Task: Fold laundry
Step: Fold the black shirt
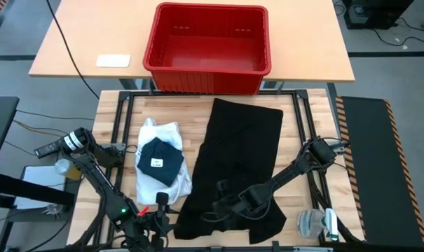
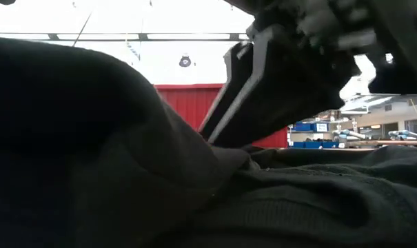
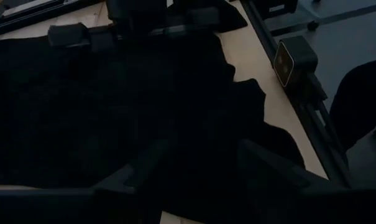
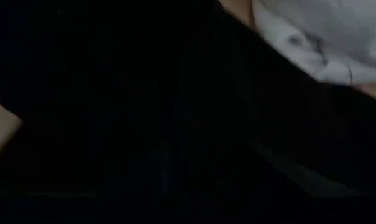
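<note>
Laundry lies on the table (image 1: 113, 105) in two lots. The big black garment (image 1: 243, 150) is spread flat in the middle and runs from the far side to the near edge. To its left sits a white shirt (image 1: 171, 133) with a small dark piece (image 1: 160, 160) on top. I see no bright blue piece.

The right end effector (image 1: 224, 205) is low on the near part of the black garment, right on the cloth. Its fingers are about half open and closing, but I cannot tell if it has hold of any cloth. The left end effector (image 1: 160, 218) is near the front edge, just left of the black garment, by its near left corner. Its fingers (image 3: 141, 171) stand apart over the black cloth and hold nothing.

My guess is the step is to take the near edge of the black garment and fold it over. To do it well, each end effector should pinch just one layer at a near corner. Both should lift together and carry the edge straight to the far side, so the fold comes out flat. The left one should keep clear of the white shirt.

The red crate (image 1: 208, 49) stands on the far table, past the garment. It looks empty. A small white thing (image 1: 113, 61) lies to its left.
</note>
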